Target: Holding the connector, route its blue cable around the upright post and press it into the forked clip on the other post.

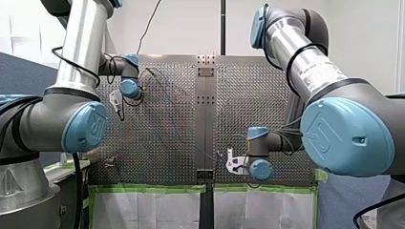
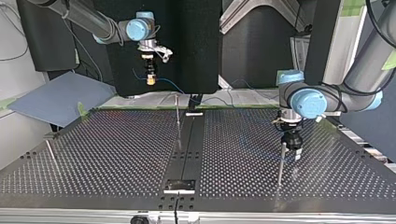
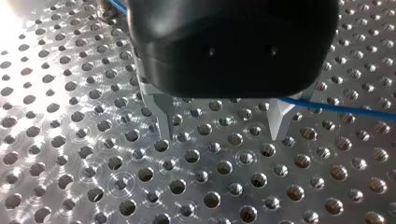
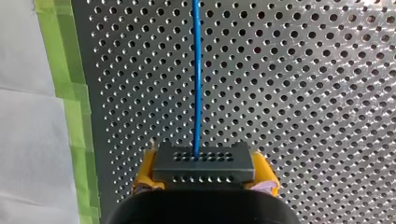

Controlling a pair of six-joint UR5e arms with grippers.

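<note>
Looking over the perforated table (image 1: 162, 138) from behind the arms, the front view shows my left gripper (image 1: 117, 101) at the far left of the plate and my right gripper (image 1: 232, 162) low near the middle seam. The cable is too faint here to trace.

Facing the arms, the top view shows my right gripper raised at the far edge, pinching the connector (image 2: 150, 79). The blue cable (image 2: 173, 87) sags from it towards the middle. A thin centre post (image 2: 177, 116) stands on the seam. My left gripper hangs close to the top of a second post (image 2: 281, 163). Which post carries the forked clip I cannot tell.

Along my left wrist, two metal fingers (image 3: 163, 121) stand apart over bare plate with nothing between them. The cable runs past the outer side of one finger.

Along my right wrist, yellow pads (image 4: 265, 170) are clamped on both sides of the dark connector block. The cable leaves it straight ahead over the holes, with green tape (image 4: 70, 93) edging the plate beside it.

The cable looks thin, light and limp, so it should follow wherever the connector leads and slacken easily. The rigid block is the sound place to hold it.
</note>
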